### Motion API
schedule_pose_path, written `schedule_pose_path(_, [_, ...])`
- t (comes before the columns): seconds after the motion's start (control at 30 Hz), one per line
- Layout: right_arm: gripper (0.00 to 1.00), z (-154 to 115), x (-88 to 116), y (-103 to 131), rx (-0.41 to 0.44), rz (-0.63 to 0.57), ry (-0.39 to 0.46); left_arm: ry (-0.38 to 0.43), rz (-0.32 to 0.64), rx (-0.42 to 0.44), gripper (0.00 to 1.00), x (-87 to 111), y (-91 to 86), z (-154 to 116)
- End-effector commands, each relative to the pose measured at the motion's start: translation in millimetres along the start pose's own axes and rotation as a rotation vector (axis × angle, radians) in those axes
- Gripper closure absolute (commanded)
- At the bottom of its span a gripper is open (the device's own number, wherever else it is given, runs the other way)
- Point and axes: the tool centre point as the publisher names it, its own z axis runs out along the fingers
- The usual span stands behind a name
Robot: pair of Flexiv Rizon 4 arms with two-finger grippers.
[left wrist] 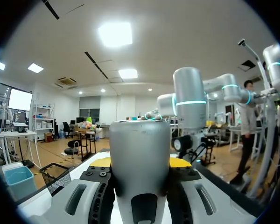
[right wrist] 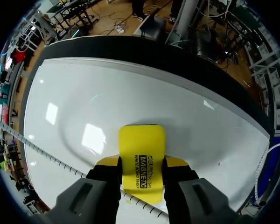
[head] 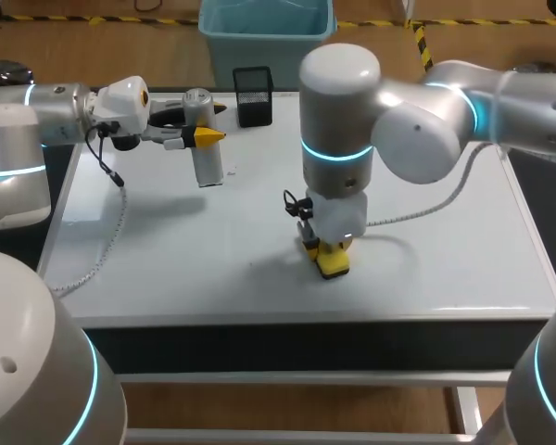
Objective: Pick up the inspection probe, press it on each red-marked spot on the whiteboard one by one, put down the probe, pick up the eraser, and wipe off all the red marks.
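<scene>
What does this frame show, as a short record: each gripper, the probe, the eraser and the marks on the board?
left gripper: shut on the probe, over the far left part of the whiteboard
probe: grey cylinder, held upright; cannot tell whether it touches the board
right gripper: shut on the eraser, near the board's middle
eraser: yellow, down at the board's surface
red marks: none visible in any view
other: black mesh basket at the far edge
</scene>
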Motion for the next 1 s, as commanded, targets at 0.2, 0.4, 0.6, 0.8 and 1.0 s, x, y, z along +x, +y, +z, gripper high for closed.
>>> schedule_pose_path(0.2, [1.0,11,11,-11,-0.026,0.02,-0.003,-0.001,0.0,-0.002,1.0,0.0,-1.4,1])
schedule_pose_path(0.4, [1.0,15,30,-15,-0.031,0.071,-0.003,-0.001,0.0,-0.002,1.0,0.0,-1.4,1])
schedule_pose_path(0.6, [1.0,18,52,-18,-0.033,0.122,0.004,-0.001,0.0,-0.002,1.0,0.0,-1.4,1])
schedule_pose_path(0.8, [1.0,20,72,-20,-0.037,0.169,0.01,-0.001,0.0,-0.002,1.0,0.0,-1.4,1])
schedule_pose_path(1.0, [1.0,18,85,-20,-0.035,0.197,0.008,-0.001,0.0,-0.002,1.0,0.0,-1.4,1])
